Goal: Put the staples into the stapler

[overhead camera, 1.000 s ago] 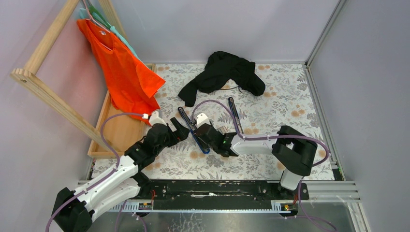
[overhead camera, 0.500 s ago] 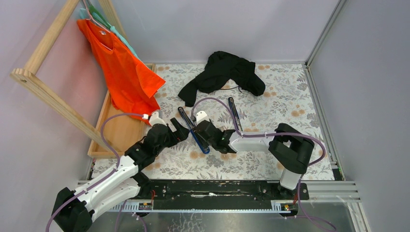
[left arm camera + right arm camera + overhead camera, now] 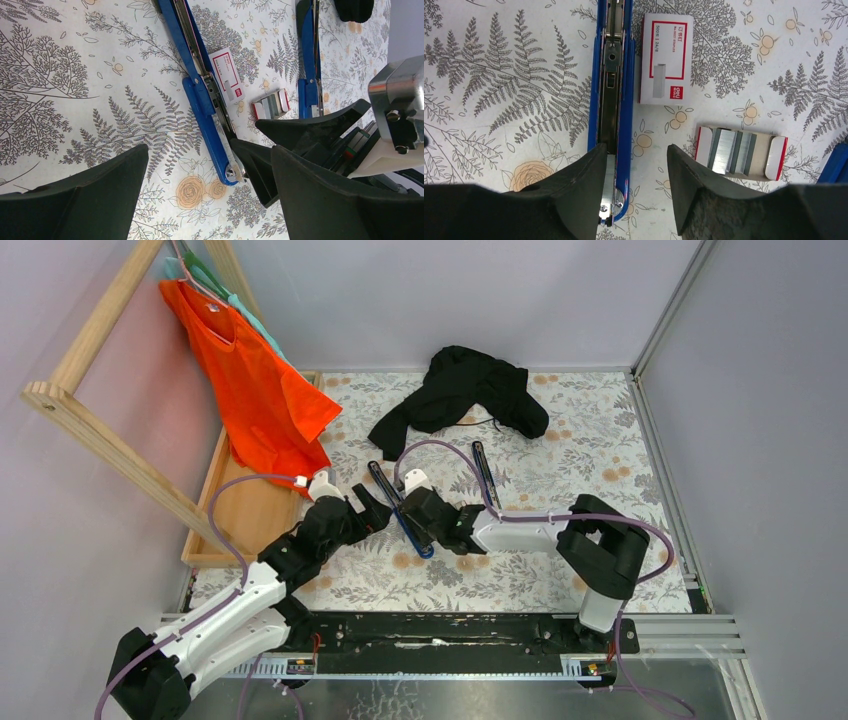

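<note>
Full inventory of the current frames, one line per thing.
stapler: 2, blue, opened out mid-table; second right of it
box: 1, white-red, beside first stapler
staple tray: 1, grey strips, red ends, near box, apart
black garment: 1, far middle
shirt: 1, orange, hanging from rack
teal garment: 1, behind shirt
rack: 1, wood, far left
wooden tray: 1, left edge
tablecloth: 1, floral
left gripper: open, by first stapler
right gripper: open, at first stapler's end

Bare tablecloth (image 3: 499, 100) left of stapler (image 3: 611, 75); staple box (image 3: 666, 59) just beside its right; staple tray (image 3: 740, 152) nearby.
</note>
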Tool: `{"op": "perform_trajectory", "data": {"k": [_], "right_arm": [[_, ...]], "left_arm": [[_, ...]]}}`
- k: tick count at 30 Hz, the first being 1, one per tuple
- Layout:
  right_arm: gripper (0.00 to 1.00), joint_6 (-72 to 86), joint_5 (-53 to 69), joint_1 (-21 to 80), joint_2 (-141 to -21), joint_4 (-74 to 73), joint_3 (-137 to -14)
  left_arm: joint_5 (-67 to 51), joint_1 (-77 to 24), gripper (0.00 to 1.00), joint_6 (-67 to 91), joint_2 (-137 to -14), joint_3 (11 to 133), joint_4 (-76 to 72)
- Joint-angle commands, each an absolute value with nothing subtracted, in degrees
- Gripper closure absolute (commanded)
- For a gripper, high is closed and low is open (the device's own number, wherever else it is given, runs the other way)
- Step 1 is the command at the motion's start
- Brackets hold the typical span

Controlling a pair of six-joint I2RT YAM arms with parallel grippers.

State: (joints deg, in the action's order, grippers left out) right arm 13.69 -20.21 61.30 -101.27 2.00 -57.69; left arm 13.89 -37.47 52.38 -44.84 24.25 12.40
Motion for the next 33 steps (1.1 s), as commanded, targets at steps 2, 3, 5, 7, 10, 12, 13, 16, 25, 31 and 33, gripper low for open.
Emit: {"op": "perform_trajectory", "data": {"k": [2, 3, 5, 7, 10, 12, 13, 16, 25, 31, 33], "right_arm": [[0.45, 14.89, -18.01, 60.91, -99.19, -5.23, -57.86], [0.45, 15.03, -17.69, 60.91, -98.95, -5.67, -57.74], [0.45, 15.43, -16.93, 60.91, -98.11, -6.46, -57.62], [0.45, 15.61, -16.26, 60.91, -97.20, -7.29, -57.64], [0.45, 15.41, -15.66, 60.91, -95.63, -8.34, -58.04], [0.45, 14.64, -15.77, 60.94, -93.49, -8.88, -58.60], [0.45, 14.16, -15.92, 60.95, -92.70, -9.14, -59.04], [0.44, 12.62, -16.69, 60.26, -91.32, -10.08, -60.17], [0.49, 10.36, -13.46, 52.26, -92.74, -13.68, -61.66], [0.59, 8.98, -11.25, 47.86, -95.80, -14.08, -62.40], [0.63, 8.79, -10.54, 46.63, -97.64, -13.82, -62.65]], "left_arm": [[14.40, -37.57, 0.00, 52.21, -45.28, 24.09, 9.18], [14.34, -37.53, 0.00, 52.16, -45.28, 24.13, 9.14], [14.24, -37.57, 0.00, 52.21, -45.35, 24.09, 9.14], [14.24, -37.51, 0.00, 52.21, -45.37, 24.15, 9.14], [14.24, -37.62, 0.00, 52.12, -45.61, 24.24, 8.95], [14.07, -37.58, 0.00, 52.12, -45.84, 24.18, 8.72], [13.98, -37.54, 0.00, 52.12, -45.97, 24.20, 8.58], [13.37, -37.53, 0.00, 52.08, -46.47, 24.21, 8.30], [11.26, -37.53, 0.00, 50.66, -46.63, 23.91, 6.78], [9.32, -37.49, 0.00, 49.78, -47.82, 23.93, 4.98], [9.17, -37.53, 0.00, 49.53, -48.08, 24.02, 4.80]]}}
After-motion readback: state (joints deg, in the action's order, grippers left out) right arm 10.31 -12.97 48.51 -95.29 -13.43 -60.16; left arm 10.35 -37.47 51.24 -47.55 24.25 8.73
